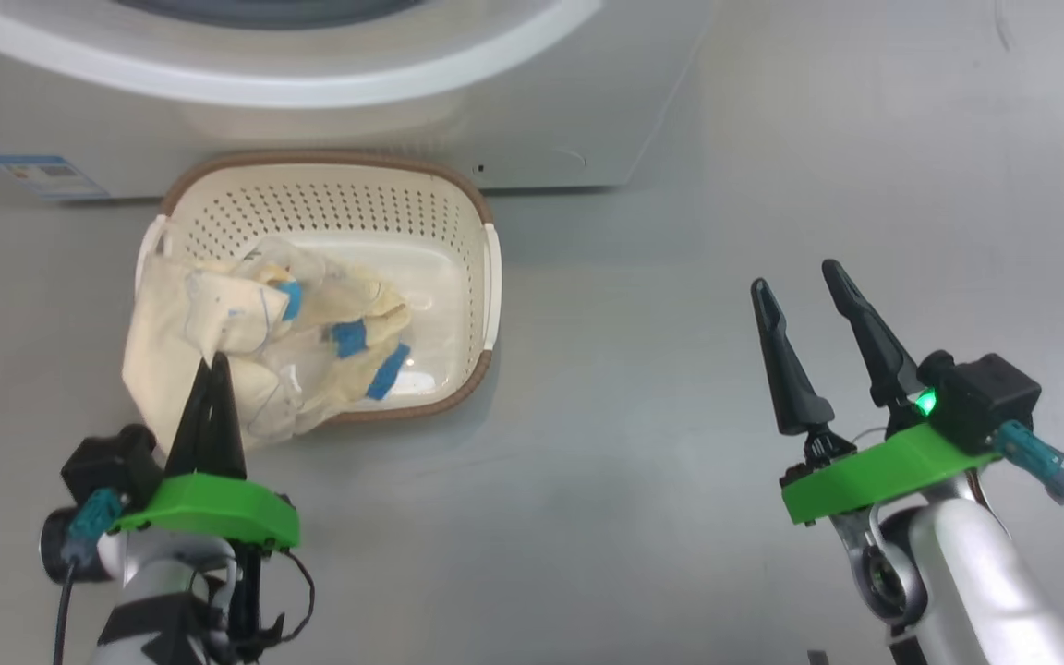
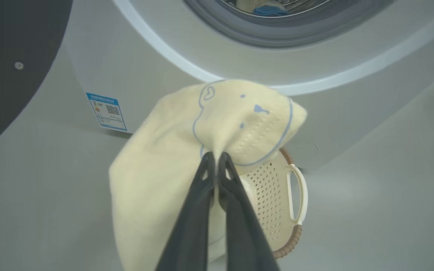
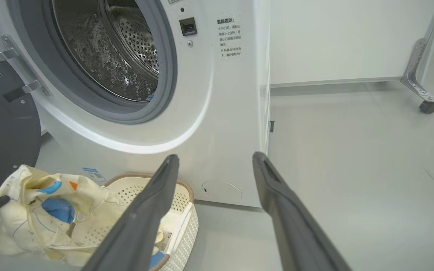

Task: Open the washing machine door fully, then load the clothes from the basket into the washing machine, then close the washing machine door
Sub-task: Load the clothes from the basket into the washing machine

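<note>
My left gripper point(image 1: 214, 358) pinches soft cream-yellow clothes point(image 1: 172, 342) at the perforated cream plastic basket point(image 1: 356, 203); my right gripper point(image 1: 795, 274) gapes empty.

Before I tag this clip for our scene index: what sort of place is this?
Likely a laundry area, perhaps a test room: a big white front-loading washing machine, a cream perforated plastic basket holding pale yellow clothes, and a smooth grey floor.
</note>
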